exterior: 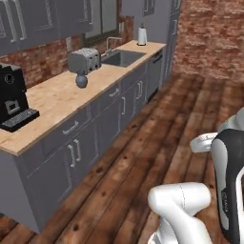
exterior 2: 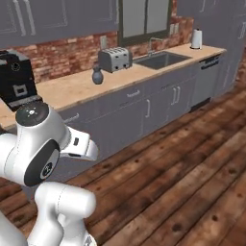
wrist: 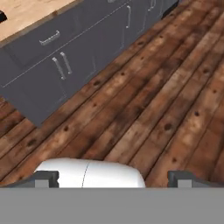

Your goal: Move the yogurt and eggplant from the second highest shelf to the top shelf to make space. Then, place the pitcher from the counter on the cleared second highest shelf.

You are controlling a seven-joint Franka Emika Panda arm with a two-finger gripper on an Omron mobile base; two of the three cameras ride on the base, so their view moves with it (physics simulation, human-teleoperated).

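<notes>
The dark blue-grey pitcher (exterior: 81, 80) (exterior 2: 97, 75) stands upright on the light-wood counter (exterior: 52, 97) (exterior 2: 72, 91), just in front of a silver toaster. My gripper (wrist: 113, 179) hangs over the wooden floor, well away from the counter, looking down at the planks and the grey cabinet fronts. Its two dark fingertips (wrist: 46, 178) stand wide apart, open, with nothing between them. The yogurt, the eggplant, the second highest shelf and the top shelf are out of view.
The toaster (exterior: 84, 60) (exterior 2: 115, 59) sits behind the pitcher. A black coffee machine (exterior: 12, 97) (exterior 2: 17, 79) stands at the counter's near end. Farther along are a sink (exterior: 121, 57) (exterior 2: 161, 60) and a paper towel roll (exterior: 142, 35) (exterior 2: 196, 38). Wooden floor (wrist: 144, 100) spreads before the cabinets.
</notes>
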